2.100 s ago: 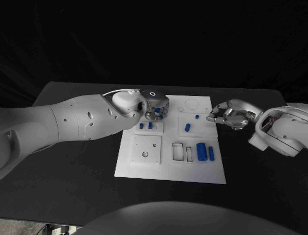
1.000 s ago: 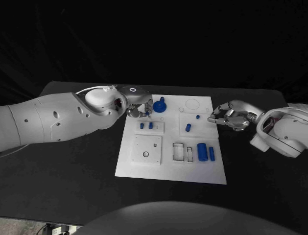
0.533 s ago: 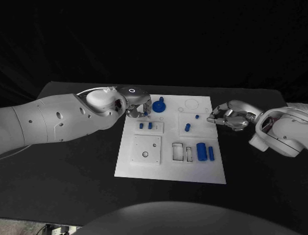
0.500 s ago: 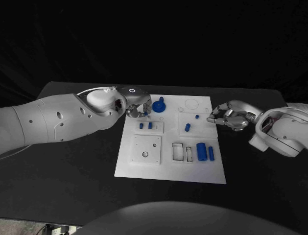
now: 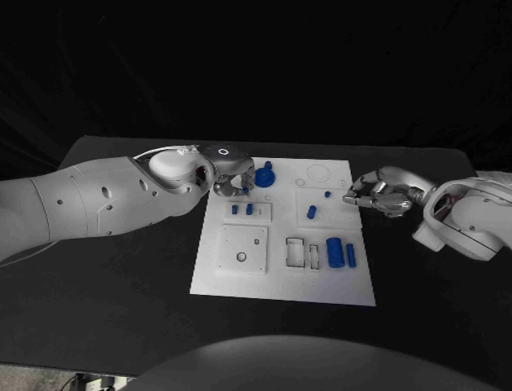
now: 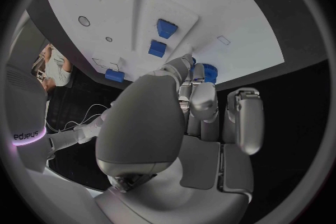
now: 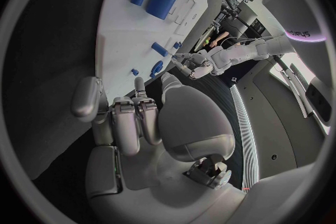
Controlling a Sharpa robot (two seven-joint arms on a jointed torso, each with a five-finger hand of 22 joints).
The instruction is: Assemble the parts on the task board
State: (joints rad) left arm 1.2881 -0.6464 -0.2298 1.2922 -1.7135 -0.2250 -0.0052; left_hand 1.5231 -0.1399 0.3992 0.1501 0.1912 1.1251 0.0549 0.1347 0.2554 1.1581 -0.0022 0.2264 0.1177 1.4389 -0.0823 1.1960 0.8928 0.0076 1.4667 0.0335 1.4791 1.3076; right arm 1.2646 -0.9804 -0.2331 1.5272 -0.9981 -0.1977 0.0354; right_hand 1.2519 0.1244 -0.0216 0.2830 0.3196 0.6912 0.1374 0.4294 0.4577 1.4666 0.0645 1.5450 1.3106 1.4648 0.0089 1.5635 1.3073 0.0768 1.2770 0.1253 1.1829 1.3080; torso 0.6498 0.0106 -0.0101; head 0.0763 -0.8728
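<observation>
Task board (image 5: 247, 277) between both hands; left fingers (image 5: 234, 186) beside round part (image 5: 264, 174), grip unclear

Matt white task board (image 5: 238, 281), glossy hands

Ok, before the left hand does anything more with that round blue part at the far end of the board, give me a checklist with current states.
1. Left hand at the round blue part: ok, fingers right beside it.
2. Grip on that part: cannot tell, contact is hidden.
3. Right hand clear of the task board: ok, at the board's right edge, holding nothing.
4. Two small blue pegs upright in their block: ok.
5. Two blue cylinders lying by the slots: ok, untouched.
</observation>
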